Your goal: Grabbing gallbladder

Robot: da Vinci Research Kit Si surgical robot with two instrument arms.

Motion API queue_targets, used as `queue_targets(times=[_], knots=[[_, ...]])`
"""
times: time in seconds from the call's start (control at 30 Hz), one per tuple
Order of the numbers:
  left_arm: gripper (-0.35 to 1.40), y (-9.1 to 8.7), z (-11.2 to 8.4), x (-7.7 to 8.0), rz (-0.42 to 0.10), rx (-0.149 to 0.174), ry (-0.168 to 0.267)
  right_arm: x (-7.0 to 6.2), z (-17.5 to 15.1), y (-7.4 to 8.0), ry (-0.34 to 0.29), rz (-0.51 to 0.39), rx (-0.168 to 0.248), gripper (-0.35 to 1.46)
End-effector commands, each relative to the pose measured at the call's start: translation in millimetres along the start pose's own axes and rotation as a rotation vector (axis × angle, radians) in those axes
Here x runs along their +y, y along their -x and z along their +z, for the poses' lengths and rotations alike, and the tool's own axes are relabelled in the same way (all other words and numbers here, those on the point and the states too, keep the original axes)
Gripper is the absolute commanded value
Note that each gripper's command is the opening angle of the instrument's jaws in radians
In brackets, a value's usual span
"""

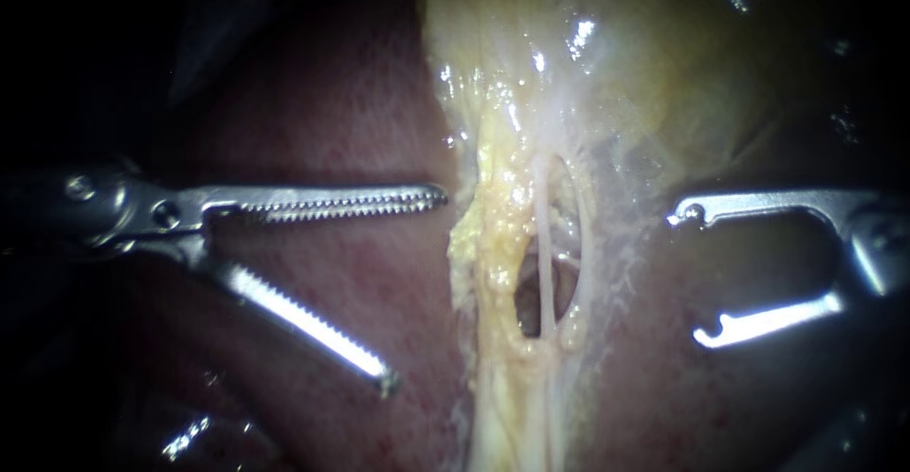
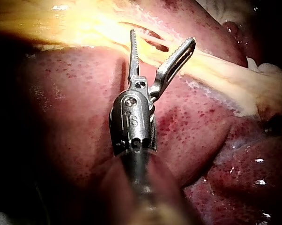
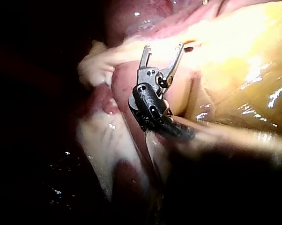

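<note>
The left instrument (image 1: 415, 288) has its two toothed jaws spread wide, with nothing between them. One jaw points straight at the band of yellow tissue (image 1: 493, 245) and its tip stops just short of the fatty edge. The other slants away over the dark red liver (image 1: 332, 102).

The right instrument (image 1: 690, 277) faces it from the far side of the band. Its two slim jaws with hooked tips also stand well apart and hold nothing, with liver surface behind them.

Between the two pairs of jaws the band has an opening (image 1: 524, 303), and one thin pale tube crosses it lengthwise. Beyond both pairs the band widens into a broad, glistening yellowish sheet. This is most likely the gallbladder (image 1: 654, 64), though the light there is poor. It lies apart from the left jaws and from the right jaws, and neither pair touches it.

In the left wrist view the left instrument (image 2: 162, 37) holds its jaws in an open V. The yellow band (image 2: 61, 23) runs across just ahead of the tips, and the liver (image 2: 75, 103) lies under the shaft. Whether a tip touches the band cannot be told.

In the right wrist view the right instrument (image 3: 163, 46) shows its jaws parted, with the tips at a pale tissue edge. The bright yellow gallbladder (image 3: 244, 56) is close beside them.
</note>
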Motion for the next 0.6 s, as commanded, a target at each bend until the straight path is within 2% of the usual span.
queue_targets(times=[0.03, 0.1, 0.27, 0.37, 0.47, 0.6], knots=[[0.91, 0.0, 0.0, 0.0, 0.0, 0.0, 0.0, 0.0, 0.0, 0.0, 0.0, 0.0, 0.0, 0.59], [0.89, 0.1, 0.0, 0.0, 0.006, 0.001, 0.005, 0.0, 0.0, 0.0, 0.0, 0.0, 0.0, 0.59], [0.81, 0.4, 0.3, 0.5, -0.092, 0.015, 0.052, 0.0, -0.1, 0.0, 0.0, 0.0, 0.0, 0.59], [0.72, 0.3, 0.5, 0.8, -0.117, 0.057, 0.081, -0.1, -0.1, 0.0, 0.0, 0.0, 0.0, 0.59], [0.64, -0.1, 0.6, 1.4, -0.142, 0.106, 0.129, -0.1, -0.1, -0.1, -0.001, 0.0, 0.0, 0.59], [0.54, -0.9, 0.4, 2.0, -0.184, 0.136, 0.155, -0.1, 0.0, -0.1, -0.001, 0.0, 0.0, 0.59]])
